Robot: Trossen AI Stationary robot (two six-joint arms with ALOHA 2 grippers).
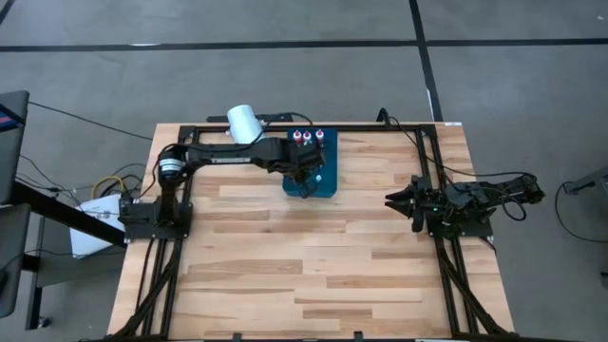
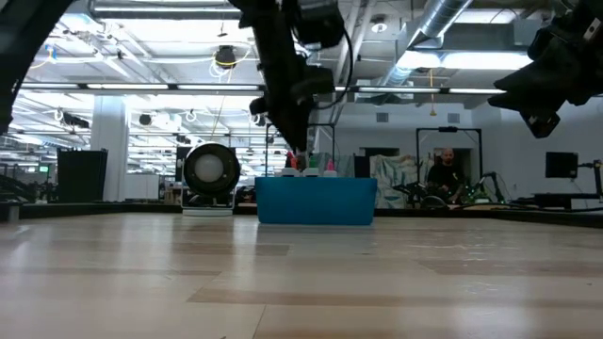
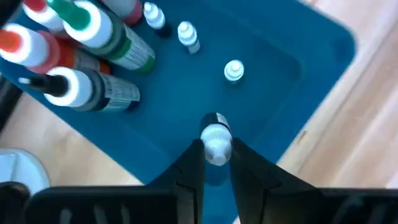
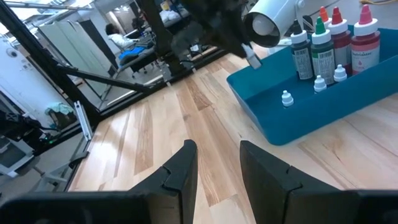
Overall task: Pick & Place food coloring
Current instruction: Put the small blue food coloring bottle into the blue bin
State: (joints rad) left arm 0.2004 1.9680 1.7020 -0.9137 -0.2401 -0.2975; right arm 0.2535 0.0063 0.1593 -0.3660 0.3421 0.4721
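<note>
A blue tray (image 1: 329,186) lies at the table's far middle. Larger white-capped colour bottles (image 3: 93,43) stand at its far end, and three tiny dropper bottles (image 3: 187,35) stand on its floor, also seen in the right wrist view (image 4: 319,83). My left gripper (image 3: 216,157) reaches over the tray (image 3: 292,56) and is shut on one more tiny white-capped dropper bottle (image 3: 216,140). My right gripper (image 4: 214,165) waits open over the table's right side (image 1: 404,201), touching nothing. My left gripper pinches a tiny dropper bottle by its white cap (image 3: 216,149) between the two fingertips (image 3: 194,158), coming from above and pointing down into the tray. The bottle's dark body points away below the fingers. Its bottom hangs clear of the tray floor.
A large white cylinder (image 1: 244,123) lies on its side just left of the tray at the table's far edge. The tray's walls (image 2: 316,200) rise around the bottles. Bare wood spreads across the near half of the table (image 1: 304,275).
</note>
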